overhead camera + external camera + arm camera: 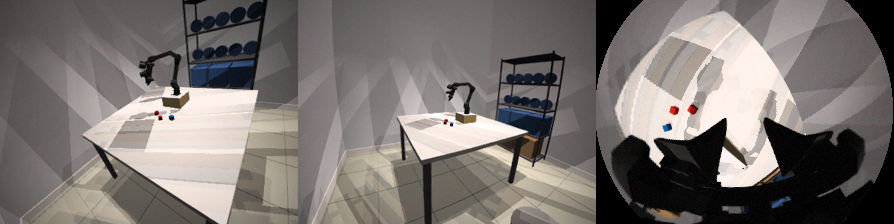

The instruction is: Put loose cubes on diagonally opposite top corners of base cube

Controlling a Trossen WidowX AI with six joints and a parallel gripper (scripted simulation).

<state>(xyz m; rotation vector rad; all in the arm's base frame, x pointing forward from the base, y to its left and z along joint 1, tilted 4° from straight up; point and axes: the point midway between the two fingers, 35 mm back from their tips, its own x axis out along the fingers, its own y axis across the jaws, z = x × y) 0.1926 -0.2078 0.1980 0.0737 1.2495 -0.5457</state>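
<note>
Two small red cubes lie apart on the table: one red cube point(156, 113) point(446, 120) point(692, 109) farther from the blue cube point(171, 117) point(451, 124) point(667, 127), the other red cube point(160, 118) point(445, 123) point(674, 110) nearer to it. The blue cube stands alone, with nothing on top. No label shows which cube is the base; blue is the odd colour. My gripper point(148, 83) point(450, 99) point(745, 120) is open and empty, high above the table and away from the cubes. In the wrist view the cubes are left of the fingertips.
The arm stands on a tan box point(170, 101) point(464, 118) behind the cubes on the white table point(199, 134) point(475, 134) point(741, 75). A grey rectangle point(133, 136) point(678, 65) lies on the table near the cubes. A tall rack point(186, 55) point(500, 85) with blue containers stands beyond the table.
</note>
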